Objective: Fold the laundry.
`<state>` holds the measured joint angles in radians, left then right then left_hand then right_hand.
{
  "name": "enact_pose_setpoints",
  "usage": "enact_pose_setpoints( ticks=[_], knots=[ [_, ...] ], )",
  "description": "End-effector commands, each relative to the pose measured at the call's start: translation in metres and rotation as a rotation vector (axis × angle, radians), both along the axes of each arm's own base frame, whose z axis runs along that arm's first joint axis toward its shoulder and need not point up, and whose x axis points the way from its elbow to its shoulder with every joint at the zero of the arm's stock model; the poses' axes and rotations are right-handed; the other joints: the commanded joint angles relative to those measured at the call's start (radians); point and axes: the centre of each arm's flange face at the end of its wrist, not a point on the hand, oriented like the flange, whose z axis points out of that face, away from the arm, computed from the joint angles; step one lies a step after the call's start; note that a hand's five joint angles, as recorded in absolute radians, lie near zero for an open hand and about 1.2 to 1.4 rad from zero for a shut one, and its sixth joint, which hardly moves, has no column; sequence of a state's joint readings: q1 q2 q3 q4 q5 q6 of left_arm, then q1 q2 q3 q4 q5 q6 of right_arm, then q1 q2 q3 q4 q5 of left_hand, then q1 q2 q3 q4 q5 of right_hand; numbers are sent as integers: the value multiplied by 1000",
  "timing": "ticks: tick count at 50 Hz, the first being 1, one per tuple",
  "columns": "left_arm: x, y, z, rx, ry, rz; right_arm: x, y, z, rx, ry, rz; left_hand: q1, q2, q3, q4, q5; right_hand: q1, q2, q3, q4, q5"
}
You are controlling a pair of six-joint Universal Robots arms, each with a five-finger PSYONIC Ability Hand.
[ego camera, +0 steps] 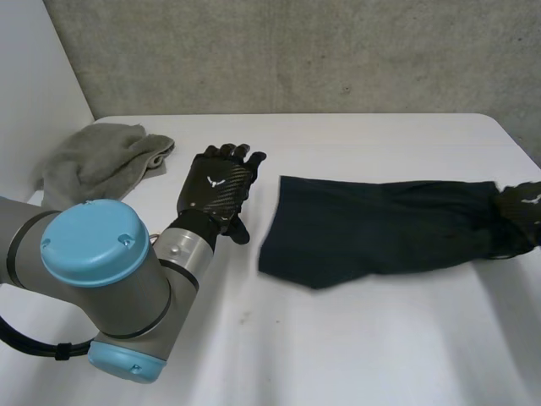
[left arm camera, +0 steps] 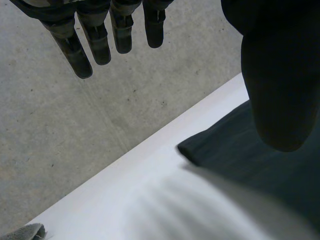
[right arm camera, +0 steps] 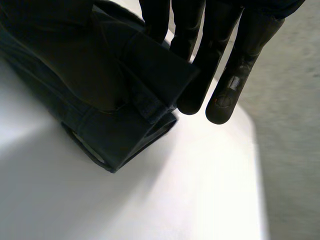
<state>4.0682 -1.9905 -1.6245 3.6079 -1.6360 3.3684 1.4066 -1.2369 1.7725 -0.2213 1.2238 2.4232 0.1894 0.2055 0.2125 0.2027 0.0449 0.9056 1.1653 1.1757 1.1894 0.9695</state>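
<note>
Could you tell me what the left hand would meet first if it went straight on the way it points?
Probably nothing on the table: the left hand points between the grey towel and the dark garment, past the far edge towards the concrete wall.

Soft, even light floods the white table (ego camera: 355, 338); a bright patch glows beside the dark cloth (ego camera: 372, 224), its folds almost black.

Lab bench: bare concrete wall (ego camera: 296, 51), white table (ego camera: 338, 338)
</note>
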Motion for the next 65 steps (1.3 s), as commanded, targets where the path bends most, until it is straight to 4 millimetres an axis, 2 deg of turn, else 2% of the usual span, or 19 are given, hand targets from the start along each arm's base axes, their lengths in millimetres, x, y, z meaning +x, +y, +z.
enact_pose_setpoints(
  ticks=[1, 3, 10, 12, 13, 18, 19, 21, 22, 25, 28, 31, 33, 36, 40, 44, 53, 59, 65],
  knots=[
    [-1, -3, 5, -14, 8, 2, 7, -8, 24, -111, 246, 14, -15, -31, -38, -28, -45, 491, 231, 221, 207, 252],
    [-1, -3, 6, -16, 10, 2, 48, 1, 37, -186, 281, 136, -15, -31, -38, -28, -45, 491, 231, 221, 207, 252],
    [-4, -8, 17, -48, 32, 2, 136, 34, 61, -321, 258, 394, -15, -31, -38, -28, -45, 491, 231, 221, 207, 252],
    [-5, -10, 21, -58, 39, 4, 159, 47, 58, -330, 248, 480, -15, -31, -38, -28, -45, 491, 231, 221, 207, 252],
    [-6, -12, 25, -69, 47, 5, 183, 64, 50, -325, 235, 589, -15, -31, -38, -28, -45, 491, 231, 221, 207, 252],
    [-9, -19, 36, -100, 70, 13, 228, 109, 18, -265, 199, 859, -15, -31, -38, -28, -45, 491, 231, 221, 207, 252],
    [-9, -21, 37, -104, 72, 15, 231, 114, 11, -230, 182, 893, -15, -31, -38, -28, -45, 250, -9, -20, -33, 12],
    [-9, -27, 44, -117, 80, 21, 230, 115, 9, -213, 181, 901, -15, -31, -38, -28, -45, 6, -254, -264, -278, -232],
    [-9, -29, 45, -119, 81, 24, 229, 117, 11, -193, 177, 895, -15, -31, -38, -28, -45, -304, -563, -574, -588, -542],
    [-13, -35, 47, -105, 70, 22, 227, 115, 15, -148, 126, 847, -15, -31, -38, -28, -45, -678, -937, -948, -962, -916],
    [-22, -40, 42, -72, 48, -1, 220, 102, 26, -88, 4, 742, -15, -31, -38, -28, -45, -731, -991, -1001, -1015, -969],
    [-31, -44, 38, -33, 30, -45, 189, 71, 62, -22, -305, 514, -15, -31, -38, -28, -45, -731, -991, -1001, -1015, -969],
    [-40, -45, 34, 3, 45, -90, 179, 63, 76, 1, -432, 450, -15, -31, -38, -28, -45, -731, -991, -1001, -1015, -969],
    [-52, -45, 29, 39, 81, -148, 162, 52, 83, 66, -593, 356, -11, -27, -34, -24, -41, -731, -991, -1001, -1015, -969],
    [-71, -43, 15, 76, 98, -228, 154, 44, 69, 156, -608, 286, 12, -4, -11, -1, -18, -731, -991, -1001, -1015, -969],
    [-87, -34, -14, 143, 54, -265, 156, 38, 43, 257, -550, 252, 39, 23, 16, 25, 9, -731, -991, -1001, -1015, -969],
    [-91, -28, -79, 296, -55, -244, 147, 22, -13, 332, -403, 109, 62, 46, 39, 49, 32, -731, -991, -1001, -1015, -969],
    [-86, -30, -87, 322, -78, -212, 146, 21, -26, 339, -328, 111, 74, 58, 51, 61, 44, -731, -991, -1001, -1015, -969],
    [-84, -29, -72, 312, -71, -216, 144, 19, -11, 299, -327, 126, 71, 55, 48, 58, 41, -731, -991, -1001, -1015, -969]
  ],
)
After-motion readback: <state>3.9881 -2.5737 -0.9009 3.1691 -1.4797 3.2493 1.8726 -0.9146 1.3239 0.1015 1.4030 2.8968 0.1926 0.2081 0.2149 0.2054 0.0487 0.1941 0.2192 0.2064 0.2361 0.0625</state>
